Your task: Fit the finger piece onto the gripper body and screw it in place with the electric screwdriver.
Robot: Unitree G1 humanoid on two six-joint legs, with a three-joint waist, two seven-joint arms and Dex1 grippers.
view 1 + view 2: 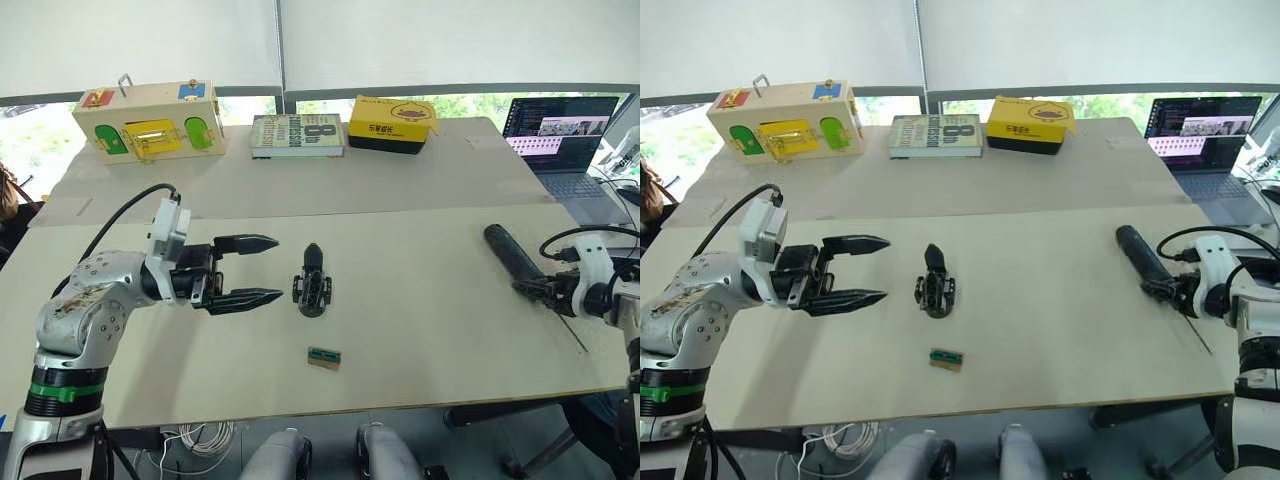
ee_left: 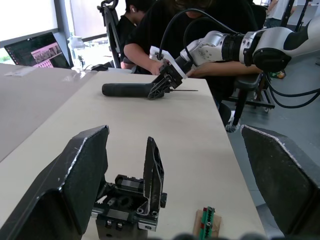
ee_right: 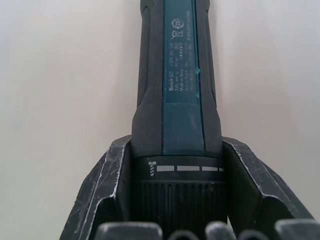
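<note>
Gripper body [image 1: 312,292], a chunky black block, lies mid-table with the tapered black finger piece [image 1: 313,256] seated on it. Left gripper [image 1: 252,270] stands wide apart and empty, just beside the assembly. Right gripper [image 1: 545,289] clamps the black cylindrical electric screwdriver [image 1: 511,255] lying on the table [image 1: 420,330] at the robot's right.
</note>
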